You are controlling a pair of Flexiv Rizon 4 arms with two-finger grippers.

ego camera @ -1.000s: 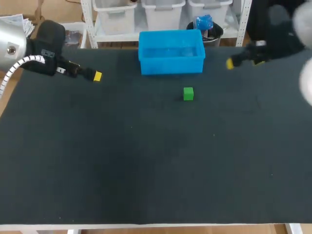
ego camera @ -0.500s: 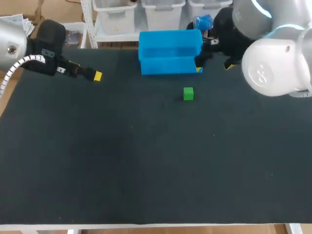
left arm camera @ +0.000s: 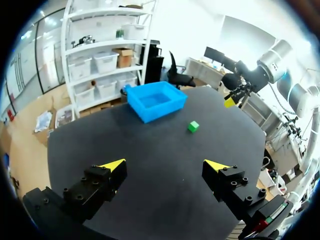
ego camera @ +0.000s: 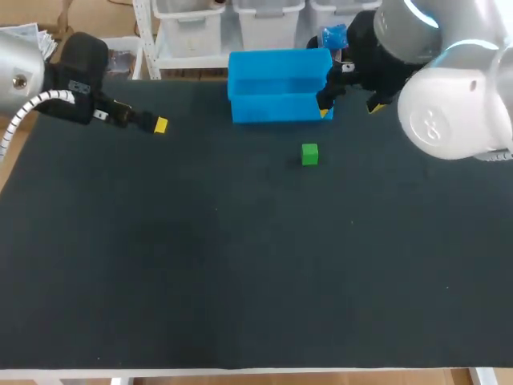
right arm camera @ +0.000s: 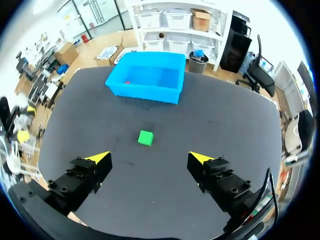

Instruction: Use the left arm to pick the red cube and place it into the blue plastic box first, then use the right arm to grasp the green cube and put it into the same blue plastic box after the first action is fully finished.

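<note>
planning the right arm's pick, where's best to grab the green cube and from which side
I'd grip the green cube by two opposite side faces, coming straight down from above. It sits flat on the table, apart from the blue box, with open space on every side, so the open right tool can straddle it once squared to its faces.

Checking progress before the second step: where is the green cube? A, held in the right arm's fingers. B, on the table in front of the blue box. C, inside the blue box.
B: the green cube sits alone on the table, short of the blue box.
</note>
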